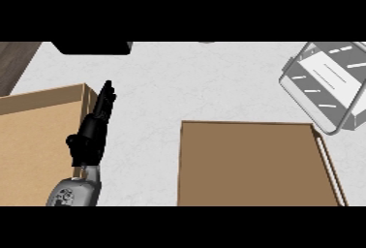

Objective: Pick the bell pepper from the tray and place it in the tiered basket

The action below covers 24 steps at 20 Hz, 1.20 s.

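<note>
The brown tray [250, 164] lies at the lower middle and right of the counter, and its visible surface is bare. No bell pepper shows anywhere in the head view. At the upper right the grey wire tiered basket [325, 85] stands tilted in the picture. My left hand [95, 128] is at the left, seen edge-on, with straight fingers pointing away from me and holding nothing. It is apart from the tray, left of its left edge. My right hand is out of view.
A second brown flat board or box [36, 145] fills the left side, right beside my left hand. A black object [93, 47] sits at the counter's far edge. Dark wood [14, 63] shows at the top left corner.
</note>
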Tool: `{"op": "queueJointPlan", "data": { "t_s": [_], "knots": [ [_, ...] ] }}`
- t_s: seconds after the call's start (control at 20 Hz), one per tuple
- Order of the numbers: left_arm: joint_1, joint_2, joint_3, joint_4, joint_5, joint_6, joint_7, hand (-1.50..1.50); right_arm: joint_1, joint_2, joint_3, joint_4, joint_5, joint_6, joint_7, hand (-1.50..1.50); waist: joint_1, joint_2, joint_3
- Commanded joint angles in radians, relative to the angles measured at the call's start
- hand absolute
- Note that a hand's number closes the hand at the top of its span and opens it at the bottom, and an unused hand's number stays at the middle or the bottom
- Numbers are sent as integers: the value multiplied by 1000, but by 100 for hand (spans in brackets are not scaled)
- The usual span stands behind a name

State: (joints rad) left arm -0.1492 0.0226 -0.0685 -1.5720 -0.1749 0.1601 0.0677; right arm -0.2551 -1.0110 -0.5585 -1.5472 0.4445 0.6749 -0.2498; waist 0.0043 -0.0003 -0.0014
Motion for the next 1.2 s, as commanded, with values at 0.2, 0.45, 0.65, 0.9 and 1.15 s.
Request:
{"op": "queueJointPlan", "data": {
  "t_s": [0.2, 0.45, 0.65, 0.9, 1.15],
  "knots": [
    [51, -7, -20, -15, -11, -5, -34, 0, -285, 48, 184, 98, 6, -8, 204, 150, 16, 2, 1],
    [-24, 3, 29, 98, 13, 0, -85, 0, -351, 53, 243, 263, 129, -149, 103, 150, 10, 5, 1],
    [22, -21, -48, -15, -16, 8, -5, 0, -474, 26, 305, 450, 199, -192, 29, 150, 22, 4, 1],
    [-16, -5, -14, -28, 4, -11, 21, 0, -500, 33, 334, 670, 300, -349, -131, 150, 24, 8, 2],
    [4, 2, -16, 2, 11, -25, -20, 0, -623, 119, 318, 844, 294, -335, -19, 150, 36, 11, 2]
  ]
}}
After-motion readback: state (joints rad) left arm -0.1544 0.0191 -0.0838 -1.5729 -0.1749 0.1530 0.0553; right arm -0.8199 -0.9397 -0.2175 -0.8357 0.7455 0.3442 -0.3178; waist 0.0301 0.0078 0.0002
